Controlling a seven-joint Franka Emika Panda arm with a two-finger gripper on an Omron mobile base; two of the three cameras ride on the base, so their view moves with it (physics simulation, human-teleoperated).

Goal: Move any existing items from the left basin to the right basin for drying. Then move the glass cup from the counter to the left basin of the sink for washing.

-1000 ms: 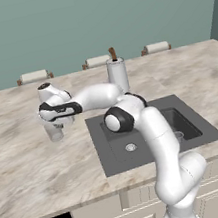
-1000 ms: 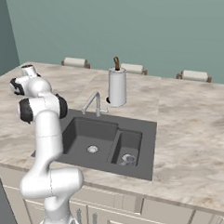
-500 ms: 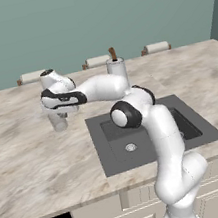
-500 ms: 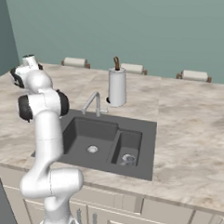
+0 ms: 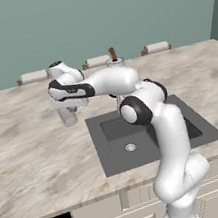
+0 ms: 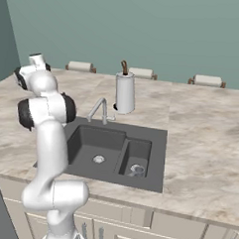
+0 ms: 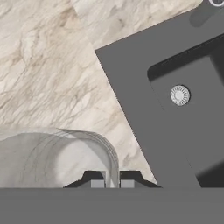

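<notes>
Already the first half looks done: the small round grey object (image 6: 137, 168) lies in the narrower right basin (image 6: 134, 154), near its front edge, and the wider left basin (image 6: 93, 142) holds nothing but its silver drain (image 6: 98, 159).

At the far left, the gripper (image 5: 69, 109) is clenched on the rim of the glass cup (image 5: 67, 115) and holds it in the air above the counter (image 5: 32, 150), at about ten o'clock from the sink (image 5: 115, 160). In the hand view the cup's clear wall (image 7: 65, 153) is pinched between the two dark fingertips (image 7: 97, 180), with the left basin's drain (image 7: 180, 95) at roughly two o'clock.

What is left, as I judge it: carry the cup right, over the sink's near-left edge, lower it into the left basin and let go.

Further right, the slim silver tap (image 6: 99, 110) rises at twelve o'clock of the left basin, and the tall steel canister (image 6: 125, 93) with its brown stick stands just behind, at about one o'clock. Both sit at the back, so the path from the left seems open; the tap is the nearest thing to mind. Three small rolls (image 6: 79, 66) line the counter's back edge.
</notes>
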